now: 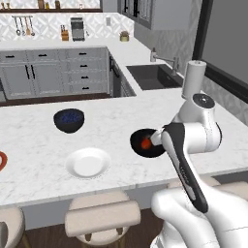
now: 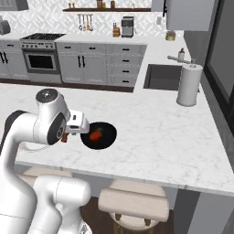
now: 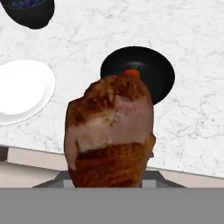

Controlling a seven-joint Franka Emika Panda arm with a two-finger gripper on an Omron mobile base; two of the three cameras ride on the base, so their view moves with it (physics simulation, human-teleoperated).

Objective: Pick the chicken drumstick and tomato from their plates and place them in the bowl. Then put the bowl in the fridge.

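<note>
The claw (image 2: 68,135) holds the drumstick (image 3: 110,131) tight. The bowl (image 3: 138,73), tomato (image 3: 132,73) inside, sits at 12 o'clock. It should drop it beside the tomato.

A white marble tabletop (image 1: 111,128) is carrying a black bowl (image 1: 138,145) near its front edge, a white plate (image 1: 88,162) beside it along that edge, a black bowl of blue berries (image 1: 69,120) farther back, and a paper towel roll (image 2: 188,85) standing by the sink (image 2: 167,77).
</note>
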